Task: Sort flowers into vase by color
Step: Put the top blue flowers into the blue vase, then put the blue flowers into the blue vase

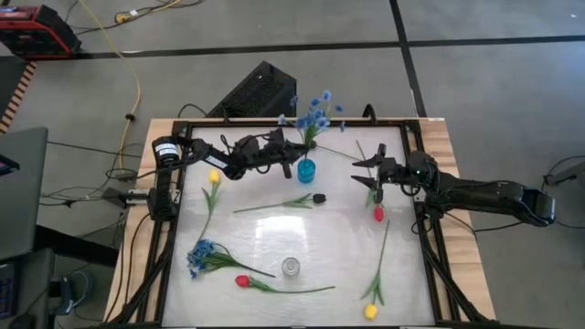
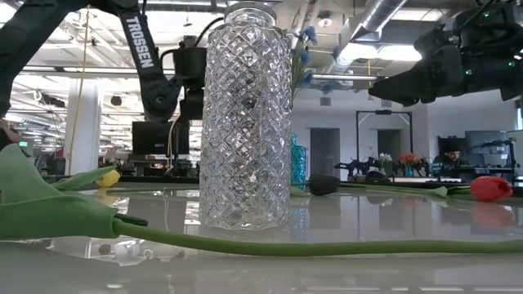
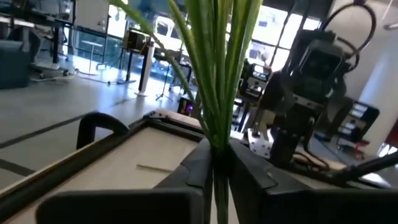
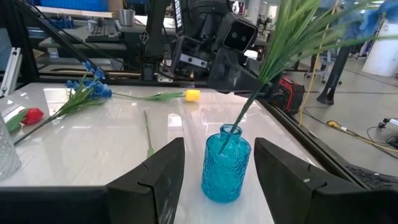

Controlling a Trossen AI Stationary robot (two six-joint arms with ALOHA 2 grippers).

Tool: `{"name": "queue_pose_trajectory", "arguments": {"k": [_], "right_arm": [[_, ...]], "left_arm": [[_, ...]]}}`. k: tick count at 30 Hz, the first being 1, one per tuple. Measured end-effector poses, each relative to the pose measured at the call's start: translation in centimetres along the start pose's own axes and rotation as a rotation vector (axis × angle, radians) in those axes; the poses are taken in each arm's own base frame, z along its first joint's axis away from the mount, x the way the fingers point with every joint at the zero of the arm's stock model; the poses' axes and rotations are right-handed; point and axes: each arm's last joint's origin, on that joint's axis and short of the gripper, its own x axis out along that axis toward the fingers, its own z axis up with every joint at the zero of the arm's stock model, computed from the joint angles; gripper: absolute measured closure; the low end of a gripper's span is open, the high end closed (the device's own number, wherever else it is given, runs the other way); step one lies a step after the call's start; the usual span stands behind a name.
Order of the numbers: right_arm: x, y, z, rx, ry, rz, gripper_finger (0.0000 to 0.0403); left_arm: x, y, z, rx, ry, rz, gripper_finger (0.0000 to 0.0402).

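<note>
**Visitor:** Why is your left pincer (image 1: pixel 291 152) up at twelve o'clock on the table?

**Me:** It's clenched on the stems of the blue flower spray (image 1: pixel 315 116), just above the blue vase (image 1: pixel 306 170). The stem ends are already in the vase's mouth. I hold high on the stems so they stay roughly upright over that narrow neck; let go too early, I'd judge, and the bunch could tip out or pull the vase over.

**Visitor:** And the right pincer (image 1: pixel 367 171)?

**Me:** Spread wide, gripping nothing, at about two o'clock. Its fingers frame the vase from the side, near but apart from it. I read that as standing ready to steady the vase.

**Visitor:** The rest of the flowers?

**Me:** Flat on the table (image 1: pixel 347 228). A second blue bunch (image 1: pixel 200 253) lies at eight o'clock, a yellow tulip (image 1: pixel 214 176) at ten, a red tulip (image 1: pixel 242 281) near seven, another red one (image 1: pixel 377 214) at three, another yellow one (image 1: pixel 370 311) at five, and a dark bud (image 1: pixel 318 197) near the centre. The clear glass vase (image 1: pixel 291 267) stands at six, with no flowers showing in it.

**Visitor:** So how far along?

**Me:** Early, I'd say: one blue spray going in, its twin next.
</note>
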Motion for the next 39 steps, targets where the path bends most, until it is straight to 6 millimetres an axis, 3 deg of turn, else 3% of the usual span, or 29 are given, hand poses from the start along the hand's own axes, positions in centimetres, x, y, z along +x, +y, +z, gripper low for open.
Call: {"name": "queue_pose_trajectory", "arguments": {"k": [15, 23, 28, 32, 39], "right_arm": [[0.0, 0.0, 0.0, 0.001, 0.003, 0.000, 0.0182], [0.0, 0.0, -0.2, 0.015, 0.016, 0.002, 0.0182], [0.0, 0.0, -0.2, 0.011, 0.016, 0.002, 0.0182], [0.0, 0.0, -0.1, 0.002, 0.014, 0.002, 0.0182], [0.0, 0.0, 0.3, -0.035, -0.030, -0.003, 0.0182]], "left_arm": [[-0.1, 0.0, 0.1, 0.026, 0.058, -0.141, 0.0280], [-1.1, -0.3, 3.4, 0.054, 0.253, -0.107, 0.0262], [-3.7, -2.2, 6.6, 0.101, 0.483, -0.067, 0.0262], [-6.8, -4.4, 8.7, 0.043, 0.658, -0.037, 0.0262], [-10.6, -9.1, 10.4, -0.107, 0.833, -0.085, 0.0262]]}}
